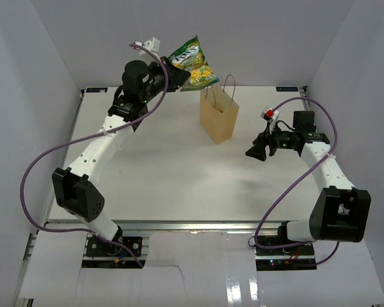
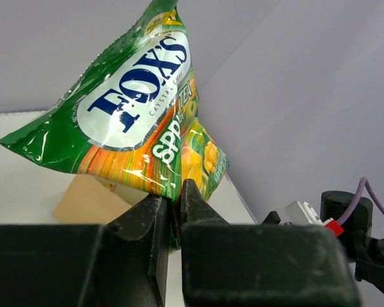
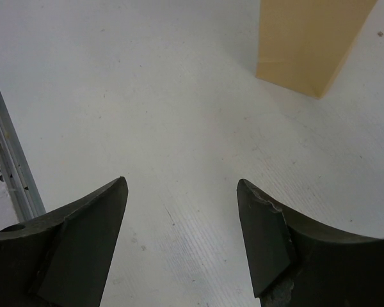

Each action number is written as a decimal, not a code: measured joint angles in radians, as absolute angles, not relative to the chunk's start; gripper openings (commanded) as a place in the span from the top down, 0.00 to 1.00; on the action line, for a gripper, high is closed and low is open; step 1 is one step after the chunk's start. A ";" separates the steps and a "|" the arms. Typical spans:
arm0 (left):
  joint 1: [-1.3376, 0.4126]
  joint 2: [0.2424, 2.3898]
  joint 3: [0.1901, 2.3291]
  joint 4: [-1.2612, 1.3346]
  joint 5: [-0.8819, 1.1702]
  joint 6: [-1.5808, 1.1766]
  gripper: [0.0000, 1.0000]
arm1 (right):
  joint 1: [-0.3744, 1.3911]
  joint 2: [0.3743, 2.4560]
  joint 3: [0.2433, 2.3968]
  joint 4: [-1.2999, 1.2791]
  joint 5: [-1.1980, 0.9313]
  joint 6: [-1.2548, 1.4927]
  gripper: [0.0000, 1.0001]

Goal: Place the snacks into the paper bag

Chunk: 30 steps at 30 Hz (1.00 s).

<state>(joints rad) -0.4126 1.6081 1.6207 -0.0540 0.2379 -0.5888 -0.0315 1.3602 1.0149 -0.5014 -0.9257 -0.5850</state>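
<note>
Left gripper [image 1: 173,77] [image 2: 177,195]: jaws closed to a narrow slit, pinching the packet [image 1: 191,56] by its edge. The arm is raised and reaches toward the rear of the table [image 1: 160,173]. Packet: one shows, held in the air and fanning up and out from the fingertips. Fox's packet [image 2: 128,102]: green with a white oval and dark blue lettering, shiny and crinkled, uppermost in the left wrist view. Its lower part: green and yellow with a fruit print, partly behind the upper part. Position of packet: clear of the table, above and just left of the mouth of the bag [image 1: 219,118] [image 2: 89,198] in the top view, not inside it. Bag: tan paper, upright on the table at rear centre, mouth open, thin loop handles standing up, contents not visible; in the left wrist view its tan side shows below the packet. Right gripper [image 1: 253,152] [image 3: 182,188]: jaws wide apart, holding nothing, low over the table to the right of the bag, apart from it and pointed toward it. The bag's [image 3: 307,45] lower corner shows at the top of the right wrist view. Purple cable [image 1: 24,182]: one loops along each arm. White walls [image 1: 38,77]: enclose the table on three sides.
</note>
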 measured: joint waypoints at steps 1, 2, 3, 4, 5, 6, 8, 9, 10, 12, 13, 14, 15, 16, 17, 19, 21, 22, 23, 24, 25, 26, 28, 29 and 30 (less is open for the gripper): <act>-0.426 1.622 1.644 -0.049 0.234 -0.582 1.00 | -0.031 1.360 1.015 -0.501 -0.926 -0.585 0.25; -0.444 1.642 1.674 -0.051 0.226 -0.569 1.00 | -0.031 1.360 1.015 -0.501 -0.926 -0.585 0.25; -0.459 1.665 1.706 -0.048 0.215 -0.554 1.00 | -0.031 1.360 1.015 -0.501 -0.926 -0.584 0.25; -0.473 1.685 1.729 -0.044 0.203 -0.540 1.00 | -0.031 1.360 1.015 -0.501 -0.926 -0.583 0.25; -0.485 1.707 1.752 -0.045 0.193 -0.523 1.00 | -0.031 1.360 1.015 -0.500 -0.926 -0.583 0.25; -0.497 1.734 1.784 -0.049 0.178 -0.504 1.00 | -0.031 1.360 1.015 -0.500 -0.926 -0.583 0.25; -0.518 1.790 1.845 -0.061 0.140 -0.471 1.00 | -0.031 1.360 1.015 -0.500 -0.926 -0.583 0.25; -0.527 1.822 1.884 -0.077 0.113 -0.455 1.00 | -0.031 1.360 1.015 -0.500 -0.926 -0.583 0.25; -0.535 1.852 1.921 -0.088 0.087 -0.443 1.00 | -0.031 1.360 1.015 -0.500 -0.926 -0.583 0.25; -0.546 1.909 1.995 -0.121 0.031 -0.420 1.00 | -0.031 1.356 1.013 -0.499 -0.926 -0.583 0.25; -0.550 1.930 2.022 -0.134 0.004 -0.408 1.00 | -0.032 1.353 1.010 -0.499 -0.926 -0.583 0.25; -0.558 1.945 2.045 -0.148 -0.020 -0.399 1.00 | -0.032 1.349 1.006 -0.498 -0.926 -0.583 0.25; -0.562 1.959 2.060 -0.159 -0.047 -0.387 1.00 | -0.032 1.347 1.002 -0.499 -0.926 -0.583 0.25; -0.569 1.965 2.065 -0.167 -0.073 -0.376 1.00 | -0.032 1.345 0.999 -0.499 -0.926 -0.583 0.25; -0.575 1.967 2.067 -0.179 -0.099 -0.364 1.00 | -0.033 1.345 0.998 -0.499 -0.926 -0.583 0.25; -0.598 1.968 2.070 -0.194 -0.155 -0.338 1.00 | -0.034 1.345 0.998 -0.499 -0.926 -0.583 0.25; -0.627 1.968 2.075 -0.205 -0.205 -0.311 1.00 | -0.035 1.345 0.998 -0.499 -0.926 -0.583 0.25; -0.643 1.968 2.076 -0.207 -0.224 -0.299 1.00 | -0.036 1.345 0.998 -0.499 -0.926 -0.583 0.25; -0.659 1.968 2.077 -0.209 -0.243 -0.288 1.00 | -0.037 1.345 0.998 -0.498 -0.926 -0.583 0.25; -0.669 1.968 2.077 -0.210 -0.254 -0.279 1.00 | -0.038 1.345 0.998 -0.499 -0.926 -0.583 0.25; -0.684 1.969 2.079 -0.211 -0.269 -0.267 1.00 | -0.039 1.345 0.998 -0.498 -0.926 -0.583 0.25; -0.698 1.971 2.082 -0.212 -0.283 -0.254 1.00 | -0.039 1.345 0.998 -0.498 -0.926 -0.583 0.25; -0.718 1.975 2.089 -0.212 -0.309 -0.225 1.00 | -0.039 1.345 0.998 -0.498 -0.926 -0.583 0.25; -0.723 1.976 2.090 -0.213 -0.320 -0.214 1.00 | -0.039 1.345 0.998 -0.498 -0.926 -0.583 0.25; -0.727 1.976 2.090 -0.213 -0.332 -0.200 1.00 | -0.039 1.345 0.998 -0.498 -0.926 -0.583 0.25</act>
<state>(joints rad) -0.7265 1.9759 2.0903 -0.2134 -0.3317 -0.2001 -0.0391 1.3445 0.9981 -0.4984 -0.9264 -0.5831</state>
